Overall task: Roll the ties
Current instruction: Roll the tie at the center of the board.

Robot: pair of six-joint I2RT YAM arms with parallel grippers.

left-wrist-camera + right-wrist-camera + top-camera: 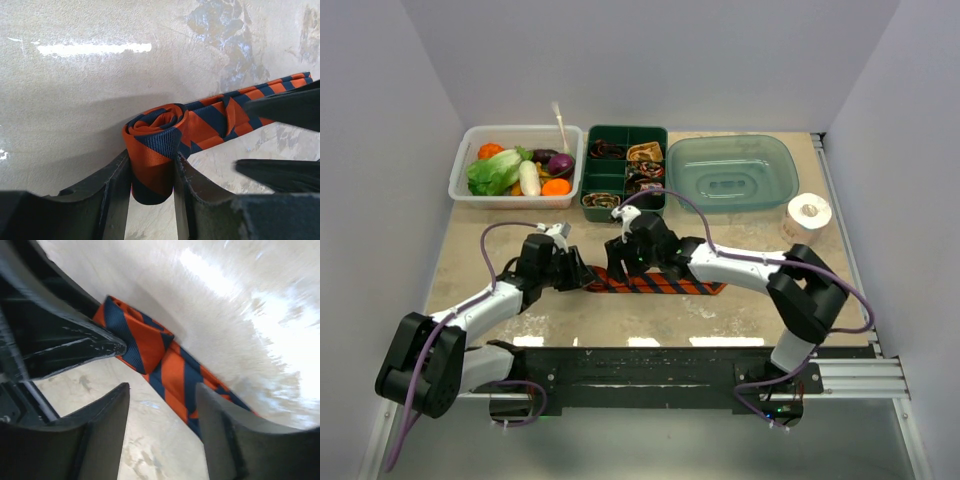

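**Orange-striped tie (200, 120) gripped at its rolled end**

Left claw (152, 172) is closed on the tie's rolled end. Its two dark fingers (112, 192) press the flanks of the coil, which stands on edge between them with its spiral facing the wrist camera. The stripes are orange and dark, running diagonally. From the coil the flat part of the tie leads away to the right and lies on the mottled counter (75, 100).

Right claw (160, 395) sits just beside the left one, near the coil. Its fingers are spread wide and grip nothing. The flat strip passes on the counter beneath them, and one fingertip hangs over the fabric.

From above, both claws meet near the middle of the counter, at the tie's left end. The strip runs right from there to its pointed tip, partly under the right arm.

At the back of the counter stands a green tray (626, 129) whose compartments hold small coiled ties (645, 152). A clear bin (520, 129) of vegetables sits just left of it and a teal dish (730, 170) just right. A paper roll (809, 212) stands near the right edge.
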